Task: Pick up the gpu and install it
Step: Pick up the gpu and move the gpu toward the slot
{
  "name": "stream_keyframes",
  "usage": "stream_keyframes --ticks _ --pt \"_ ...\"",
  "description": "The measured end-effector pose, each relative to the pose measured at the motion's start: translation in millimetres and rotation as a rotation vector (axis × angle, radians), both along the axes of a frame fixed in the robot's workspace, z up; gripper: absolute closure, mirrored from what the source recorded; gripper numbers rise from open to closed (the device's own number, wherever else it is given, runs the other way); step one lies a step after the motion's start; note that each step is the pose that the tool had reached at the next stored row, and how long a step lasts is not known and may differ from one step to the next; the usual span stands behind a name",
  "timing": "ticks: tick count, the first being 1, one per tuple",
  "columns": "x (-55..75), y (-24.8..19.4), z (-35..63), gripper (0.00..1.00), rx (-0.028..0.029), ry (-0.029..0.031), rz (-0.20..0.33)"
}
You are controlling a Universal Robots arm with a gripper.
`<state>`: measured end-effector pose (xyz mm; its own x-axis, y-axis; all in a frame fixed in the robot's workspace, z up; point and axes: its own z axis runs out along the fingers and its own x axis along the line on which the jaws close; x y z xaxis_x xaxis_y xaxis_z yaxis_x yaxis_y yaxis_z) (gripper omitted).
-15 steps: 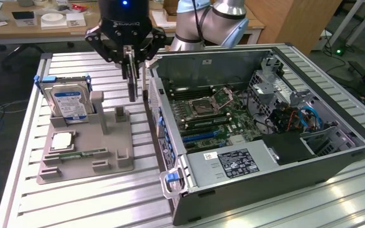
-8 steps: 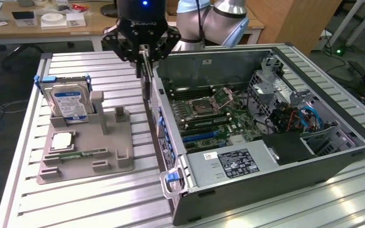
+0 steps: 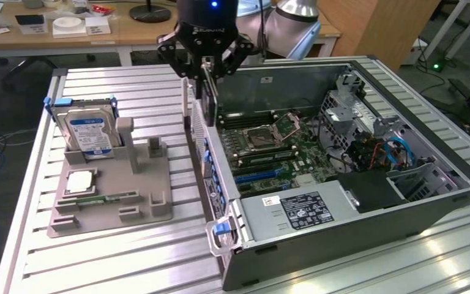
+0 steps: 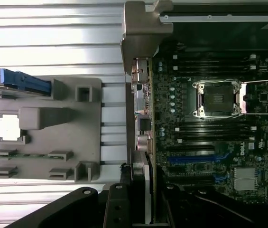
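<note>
The gpu [image 3: 211,101] hangs on edge as a thin dark card. My gripper [image 3: 207,68] is shut on the card's upper edge. It holds the card above the rear wall of the open computer case [image 3: 431,202]. In the wrist view the gpu [image 4: 146,185] shows edge-on between the black fingers [image 4: 117,204] of my gripper [image 4: 145,209]. It lies along the motherboard's [image 4: 209,118] edge, next to the blue expansion slots [image 4: 190,159].
A grey parts holder [image 3: 137,196] on the slatted table carries a blue-labelled hard drive [image 3: 88,131], a processor chip [image 3: 80,182] and a green memory stick [image 3: 96,199]. Inside the case are the power supply [image 3: 300,211], the drive cages and cables [image 3: 382,153].
</note>
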<state>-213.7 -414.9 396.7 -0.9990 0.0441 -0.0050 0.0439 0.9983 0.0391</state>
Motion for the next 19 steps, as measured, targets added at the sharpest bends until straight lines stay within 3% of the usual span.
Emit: stream_keyframes --ticks 19 --pt "75.2 0.0 -0.1 0.72 0.0 0.0 0.001"
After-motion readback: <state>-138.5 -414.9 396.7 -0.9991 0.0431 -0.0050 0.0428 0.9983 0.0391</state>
